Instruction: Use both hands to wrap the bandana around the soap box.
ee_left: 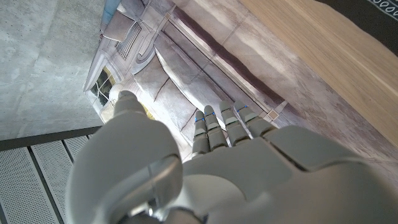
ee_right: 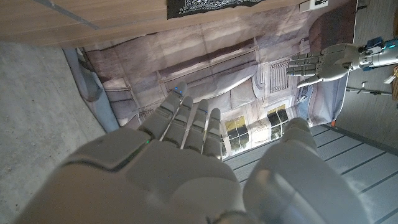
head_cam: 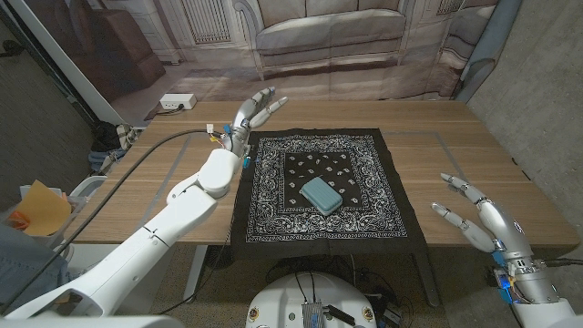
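A black bandana with a white paisley print lies spread flat on the wooden table. A teal soap box sits near its middle, turned at an angle. My left hand hovers beyond the bandana's far left corner, fingers spread and holding nothing. My right hand is off the bandana's near right side, close to the table's front edge, fingers apart and empty. The left hand fills the left wrist view with fingers extended. The right hand does likewise in the right wrist view, where the bandana's edge and the left hand also show.
A white power strip lies on the table's far left corner. A printed backdrop showing a sofa hangs behind the table. Bare wood flanks the bandana on both sides. A cable runs along my left arm.
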Available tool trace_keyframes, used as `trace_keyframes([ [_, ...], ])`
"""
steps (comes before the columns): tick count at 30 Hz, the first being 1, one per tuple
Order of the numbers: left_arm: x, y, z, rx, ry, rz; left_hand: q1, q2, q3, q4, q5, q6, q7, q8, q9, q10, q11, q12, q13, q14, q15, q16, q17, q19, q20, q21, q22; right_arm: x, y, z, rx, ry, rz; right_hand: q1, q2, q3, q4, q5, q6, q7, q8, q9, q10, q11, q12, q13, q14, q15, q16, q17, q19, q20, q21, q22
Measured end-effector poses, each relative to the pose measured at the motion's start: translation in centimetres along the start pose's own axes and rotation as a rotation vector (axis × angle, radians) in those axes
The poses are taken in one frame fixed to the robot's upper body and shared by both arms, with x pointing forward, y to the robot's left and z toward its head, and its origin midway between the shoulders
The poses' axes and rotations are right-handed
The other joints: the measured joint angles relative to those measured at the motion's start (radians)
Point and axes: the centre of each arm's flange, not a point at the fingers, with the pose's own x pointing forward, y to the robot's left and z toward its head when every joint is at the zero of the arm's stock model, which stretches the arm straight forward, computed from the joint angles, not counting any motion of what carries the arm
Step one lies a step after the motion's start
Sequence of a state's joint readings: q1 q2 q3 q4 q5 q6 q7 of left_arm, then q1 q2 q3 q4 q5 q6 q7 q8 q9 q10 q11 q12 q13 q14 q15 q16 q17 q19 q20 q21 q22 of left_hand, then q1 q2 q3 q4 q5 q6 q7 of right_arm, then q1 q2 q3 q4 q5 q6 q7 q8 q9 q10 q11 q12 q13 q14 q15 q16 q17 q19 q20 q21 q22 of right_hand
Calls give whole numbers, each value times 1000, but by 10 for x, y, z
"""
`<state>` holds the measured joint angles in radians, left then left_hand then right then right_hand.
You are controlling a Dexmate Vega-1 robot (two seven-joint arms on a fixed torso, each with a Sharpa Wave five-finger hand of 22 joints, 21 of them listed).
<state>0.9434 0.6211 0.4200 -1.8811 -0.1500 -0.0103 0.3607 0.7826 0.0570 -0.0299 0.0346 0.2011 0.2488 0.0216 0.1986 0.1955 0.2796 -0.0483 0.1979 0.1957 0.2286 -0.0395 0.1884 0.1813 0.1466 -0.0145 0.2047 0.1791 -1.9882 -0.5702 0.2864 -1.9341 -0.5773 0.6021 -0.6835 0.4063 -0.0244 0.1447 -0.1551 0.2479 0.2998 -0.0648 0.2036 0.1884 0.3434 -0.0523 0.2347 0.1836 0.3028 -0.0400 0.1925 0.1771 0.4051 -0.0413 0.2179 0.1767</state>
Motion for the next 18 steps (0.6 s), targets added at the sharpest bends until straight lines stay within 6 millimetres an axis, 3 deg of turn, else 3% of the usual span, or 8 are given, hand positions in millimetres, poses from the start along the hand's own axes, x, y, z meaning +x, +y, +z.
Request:
trace_keyframes([
  [4,0,-1,0,1,2,-6,0,0,0,0,0,2,2,0,0,0,0,0,0,0,0,0,0,2,-2,0,0,-7,6,7,17,-6,33,14,-14,-4,-4,10,-7,-7,0,0,0,0,0,0,0,0,-1,0,0,0,-4,0],
  [6,6,6,13,13,-29,-4,0,0,0,0,0,2,2,0,0,0,0,0,0,0,0,0,0,1,-2,0,0,-12,5,3,-120,-13,-10,30,-30,-2,-11,23,-12,-20,0,0,-8,-8,-1,0,-5,-2,-8,0,-1,0,-11,0],
  [11,13,9,20,29,-47,-10,0,0,-2,2,0,2,2,0,0,0,0,0,0,0,0,0,0,1,-1,0,0,-21,13,7,-169,-19,5,86,-67,2,-15,59,-29,-43,0,0,-34,-34,-18,5,-44,0,-12,0,-31,-3,-23,0],
  [18,18,10,27,43,-65,-15,0,0,-3,3,0,2,2,0,-2,0,0,0,0,0,0,0,0,1,-2,0,0,-32,26,10,-263,-31,16,171,-95,2,-15,112,-58,-72,-5,5,-102,-39,-39,6,-114,2,-23,2,-94,-1,-34,0],
])
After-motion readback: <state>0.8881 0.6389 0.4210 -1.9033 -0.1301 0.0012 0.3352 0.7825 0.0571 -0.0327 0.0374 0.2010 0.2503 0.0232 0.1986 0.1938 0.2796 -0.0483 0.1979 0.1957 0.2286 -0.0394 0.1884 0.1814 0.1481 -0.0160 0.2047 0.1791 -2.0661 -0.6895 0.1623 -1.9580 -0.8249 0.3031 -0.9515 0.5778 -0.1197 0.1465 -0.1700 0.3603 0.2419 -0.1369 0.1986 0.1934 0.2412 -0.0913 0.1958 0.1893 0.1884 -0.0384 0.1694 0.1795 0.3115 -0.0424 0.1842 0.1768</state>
